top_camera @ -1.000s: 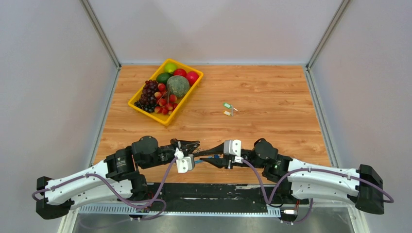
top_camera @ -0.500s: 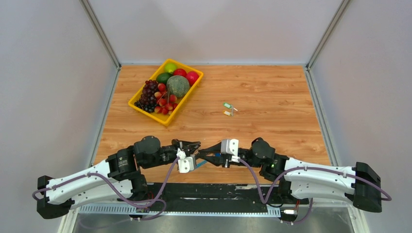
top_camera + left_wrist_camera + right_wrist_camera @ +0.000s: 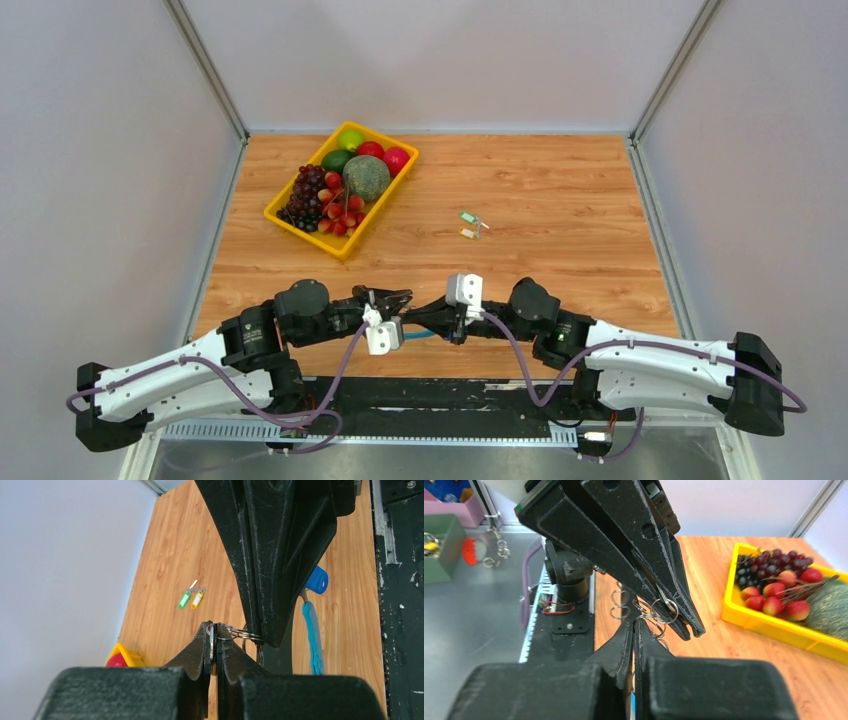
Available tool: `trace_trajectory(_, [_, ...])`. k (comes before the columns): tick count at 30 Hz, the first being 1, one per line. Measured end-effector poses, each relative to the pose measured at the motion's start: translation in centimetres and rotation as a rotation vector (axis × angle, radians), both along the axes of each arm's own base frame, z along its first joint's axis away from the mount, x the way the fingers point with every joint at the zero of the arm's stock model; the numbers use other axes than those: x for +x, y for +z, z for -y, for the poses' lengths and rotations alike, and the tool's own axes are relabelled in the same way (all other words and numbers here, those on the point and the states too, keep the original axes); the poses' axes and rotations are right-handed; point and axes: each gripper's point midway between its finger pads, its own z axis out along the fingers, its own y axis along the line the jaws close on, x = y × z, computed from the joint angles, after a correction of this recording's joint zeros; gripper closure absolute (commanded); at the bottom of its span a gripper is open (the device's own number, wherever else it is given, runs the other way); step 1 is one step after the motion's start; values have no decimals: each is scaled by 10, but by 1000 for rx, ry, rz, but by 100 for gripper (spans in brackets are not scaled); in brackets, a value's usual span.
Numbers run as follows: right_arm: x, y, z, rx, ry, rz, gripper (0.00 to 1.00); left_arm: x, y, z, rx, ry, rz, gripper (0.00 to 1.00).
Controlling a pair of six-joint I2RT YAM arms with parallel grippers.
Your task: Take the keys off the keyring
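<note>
The keyring point(image 3: 239, 632) is a bunch of small linked silvery split rings, held in the air between both grippers. My left gripper point(image 3: 211, 636) is shut on one ring. My right gripper point(image 3: 634, 624) is shut on a neighbouring ring point(image 3: 658, 611). In the top view the two grippers point(image 3: 402, 297) point(image 3: 418, 312) meet tip to tip near the table's front edge. A key with a blue head point(image 3: 317, 580) and a light-blue strip point(image 3: 311, 639) hang below the rings. A green key point(image 3: 184, 600) and a yellow key point(image 3: 198, 599) lie loose on the table point(image 3: 470, 225).
A yellow tray point(image 3: 283, 221) of fruit stands at the back left; it also shows in the right wrist view point(image 3: 774, 626). A black base plate point(image 3: 440, 392) runs along the near edge. Grey walls close the left, right and back sides.
My right arm has moved left and a little forward, bringing its fingers closer against the left gripper's tips. The left arm has stayed still. The loose keys have not moved.
</note>
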Motion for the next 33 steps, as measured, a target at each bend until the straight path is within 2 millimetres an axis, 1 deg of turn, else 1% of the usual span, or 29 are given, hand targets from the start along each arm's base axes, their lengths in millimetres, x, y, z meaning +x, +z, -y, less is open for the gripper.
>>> trace_trajectory(7, [-5, 13, -1, -15, 13, -224, 100, 1, 6, 1, -23, 2, 11, 100])
trace_trajectory(11, [-9, 15, 0, -11, 28, -376, 100, 1, 6, 1, -24, -1, 12, 100])
trace_trajectory(16, [-6, 16, 4, 4, 28, -564, 100, 0, 6, 2, -22, -5, 11, 100])
trace_trajectory(20, [1, 19, 9, 36, 36, -740, 100, 0, 6, 1, -22, -3, 12, 100])
trace_trajectory(24, [12, 14, 15, 82, 38, -898, 100, 1, 5, 1, -18, -1, 14, 100])
trace_trajectory(27, [17, 10, 15, 88, 44, -996, 100, 0, 2, 0, -4, 0, 9, 100])
trace_trajectory(31, [17, 3, 10, 68, 60, -1067, 100, 0, -2, -1, 10, -2, 3, 100])
trace_trajectory(33, [16, 4, 9, 58, 68, -1074, 100, 0, -2, -1, 11, -2, 3, 100])
